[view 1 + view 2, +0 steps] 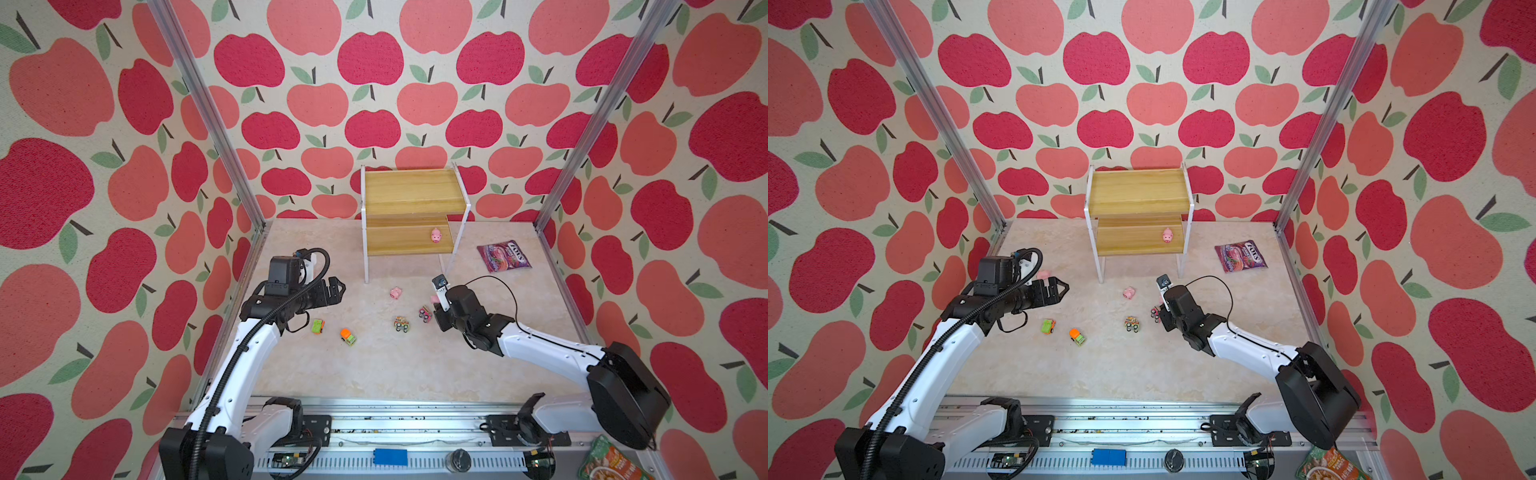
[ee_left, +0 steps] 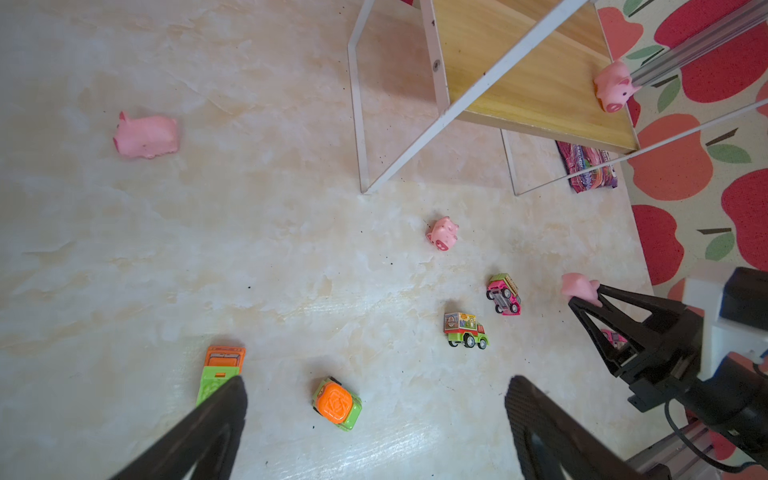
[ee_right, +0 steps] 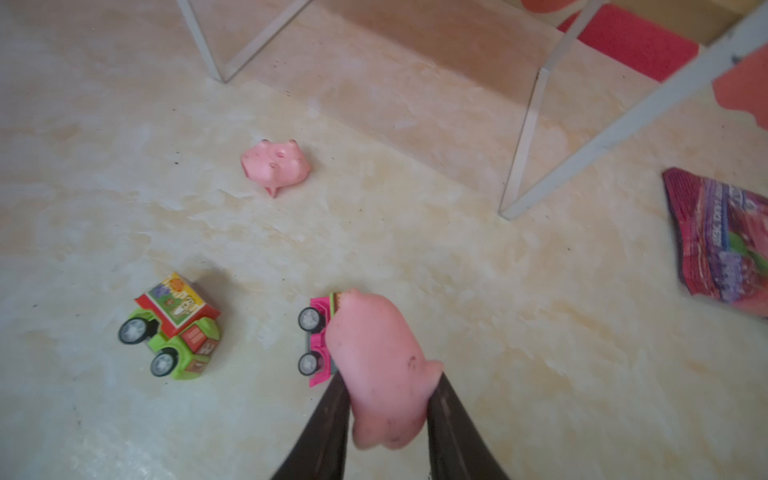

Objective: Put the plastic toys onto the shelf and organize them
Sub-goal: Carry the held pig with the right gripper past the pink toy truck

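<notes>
right gripper [image 3: 390, 399] clamped on pig [image 3: 378, 353], just front of shelf [image 1: 399, 243] right leg. left gripper [image 1: 340, 289] wide open, front-left. second pig [image 1: 435, 235] hugs lower board's right edge.

The left arm [image 1: 249, 353] rises from the near left corner, its elbow high and wrist level. The left tool [image 1: 338, 288] points toward the middle, above the bench [image 1: 374, 370], jaws spread wide. The right arm [image 1: 540, 348] reaches in low from the near right, forearm sloping up to a bent wrist. The right tool [image 3: 388, 399] points away from the base, jaws pinched on a pig [image 3: 374, 353], off the bench.
</notes>
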